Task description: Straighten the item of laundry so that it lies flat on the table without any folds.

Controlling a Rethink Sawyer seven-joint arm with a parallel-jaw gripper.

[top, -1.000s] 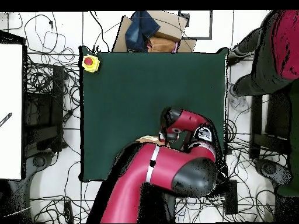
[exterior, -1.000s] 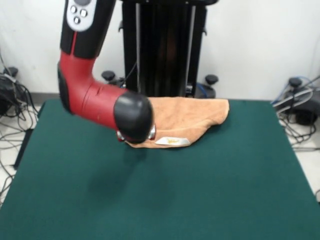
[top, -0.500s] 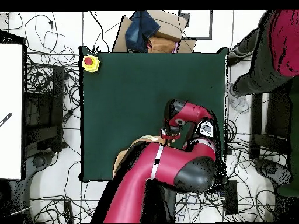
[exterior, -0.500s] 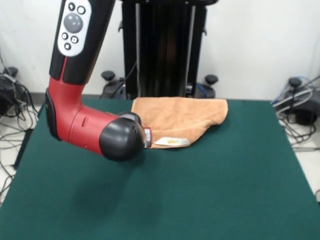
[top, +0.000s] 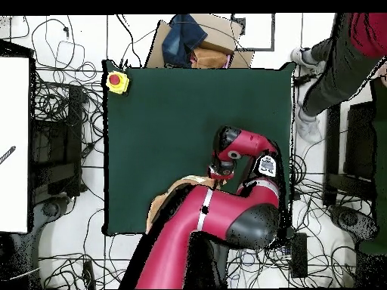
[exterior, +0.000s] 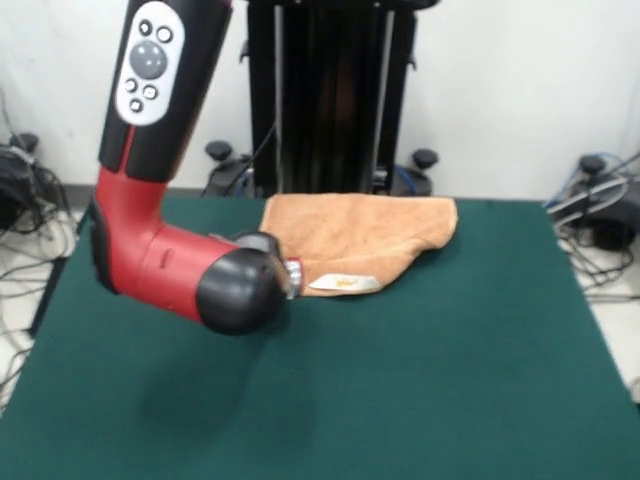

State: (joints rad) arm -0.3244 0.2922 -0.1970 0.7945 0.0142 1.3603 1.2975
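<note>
The item of laundry [exterior: 365, 232] is a peach-orange towel lying folded over itself at the far middle of the table [exterior: 420, 380]. A white label [exterior: 343, 284] shows at its near edge. The red and black arm reaches down to the towel's near left corner, where the gripper [exterior: 290, 277] is mostly hidden behind the arm's black joint. Seen from overhead, the arm covers most of the towel [top: 156, 205], and the gripper [top: 218, 171] sits at the towel's edge.
On one corner of the green table [top: 174, 113] sits a yellow box with a red button [top: 116, 81]. A cardboard box with blue cloth [top: 195, 36] lies past the table's edge. A person [top: 340, 64] stands beside the table. Cables lie around on the floor.
In the front view the arm's black joint has swung left and lower, uncovering the towel's left part. The towel has barely moved. The person in the overhead view has shifted toward the top of the picture.
</note>
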